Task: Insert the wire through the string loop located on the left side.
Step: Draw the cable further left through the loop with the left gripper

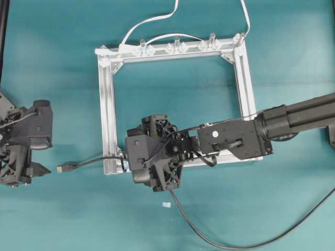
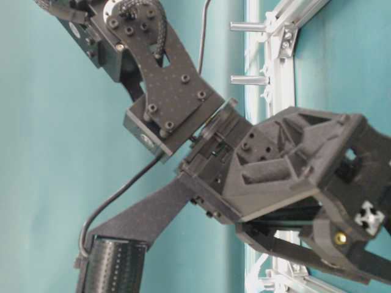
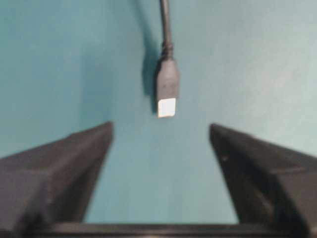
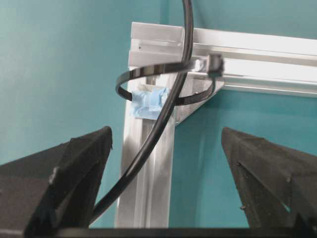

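The wire (image 1: 94, 161) is a thin black cable; its chunky plug (image 1: 65, 168) with a metal tip lies on the teal table, left of the silver frame (image 1: 108, 104). The string loop (image 4: 148, 73), a thin dark band with a pale blue bit, sits at the frame's near-left corner. The wire (image 4: 166, 111) runs through it. My right gripper (image 4: 166, 136) hovers open just behind the loop, with the wire passing by its left finger (image 4: 79, 168). My left gripper (image 3: 161, 131) is open and empty, and the plug (image 3: 167, 87) lies just ahead of its fingertips.
A white cable (image 1: 152, 21) and several clear clips (image 1: 178, 47) sit along the frame's far rail. The wire's slack (image 1: 220, 241) curves across the near right of the table. A small pale scrap (image 1: 166, 205) lies near the right gripper (image 1: 131, 159).
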Tool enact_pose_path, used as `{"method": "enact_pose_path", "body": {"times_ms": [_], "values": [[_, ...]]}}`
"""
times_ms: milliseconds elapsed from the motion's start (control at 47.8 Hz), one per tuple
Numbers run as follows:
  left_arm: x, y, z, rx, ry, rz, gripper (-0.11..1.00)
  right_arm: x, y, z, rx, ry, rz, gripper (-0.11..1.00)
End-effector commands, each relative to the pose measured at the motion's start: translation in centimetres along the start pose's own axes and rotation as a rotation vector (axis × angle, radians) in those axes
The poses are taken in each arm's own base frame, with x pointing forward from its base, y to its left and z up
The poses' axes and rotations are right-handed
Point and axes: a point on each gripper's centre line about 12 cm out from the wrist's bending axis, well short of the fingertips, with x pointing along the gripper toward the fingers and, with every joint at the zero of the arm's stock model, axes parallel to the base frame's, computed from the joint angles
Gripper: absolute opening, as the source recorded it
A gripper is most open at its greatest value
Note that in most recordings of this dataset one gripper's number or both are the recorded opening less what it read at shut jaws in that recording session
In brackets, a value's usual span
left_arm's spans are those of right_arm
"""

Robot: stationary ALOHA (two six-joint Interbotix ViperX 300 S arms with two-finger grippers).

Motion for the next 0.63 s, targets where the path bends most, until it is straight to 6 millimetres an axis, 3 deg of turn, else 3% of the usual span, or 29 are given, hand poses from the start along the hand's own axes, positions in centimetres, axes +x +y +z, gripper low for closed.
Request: {"method": "enact_pose_path", "body": {"times_ms": [0, 335, 607], "values": [[-0.1, -0.2, 0.2, 0.01, -0.008, -0.004, 0.86, -0.8, 0.3, 1.4, -0.005, -0.039, 0.007, 0.91], [-0.2, -0.1, 0.3, 0.029, -0.023, -0.001, 0.86, -0.9, 0.3, 1.5, -0.005, -0.041, 0.007, 0.91], [-2.2, 0.1, 1.4, 0.032, -0.129, -0.026, 0.86, -3.1, -1.0, 3.5, -0.03, -0.078, -0.02, 0.91]]}}
